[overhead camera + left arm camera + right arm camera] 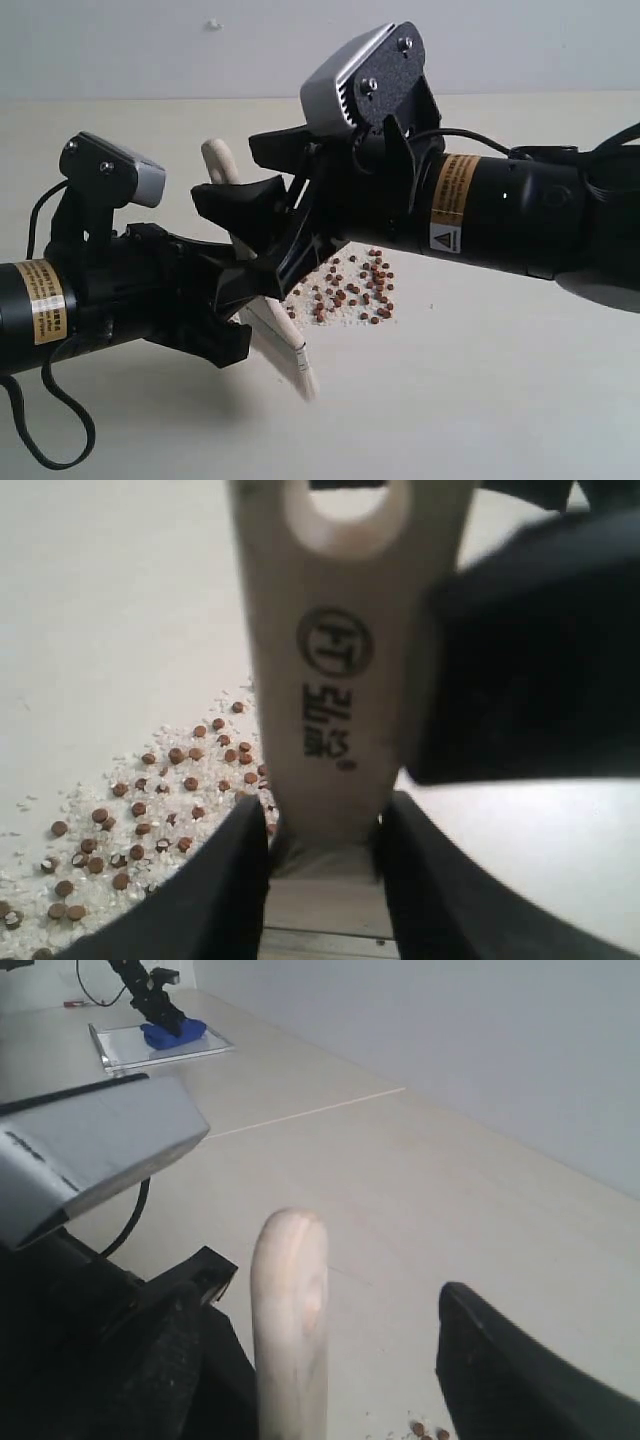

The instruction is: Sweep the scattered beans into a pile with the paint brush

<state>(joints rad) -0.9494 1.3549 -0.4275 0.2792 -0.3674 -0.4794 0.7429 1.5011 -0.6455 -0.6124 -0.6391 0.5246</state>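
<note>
**Note: paint brush (320,680) gripped, beans (355,290) alongside**

Your left end effector (325,880) clamps the handle base. The brush is tilted, bristles down at the beans' left edge. Your right end effector (250,235) stands partly open astride the handle top. Bare tabletop (480,400) lies right of the beans.

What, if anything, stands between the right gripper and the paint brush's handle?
Nothing visible does. The handle end of the paint brush rises bare in the gap of the open right gripper, while the left gripper clamps it lower down.
</note>
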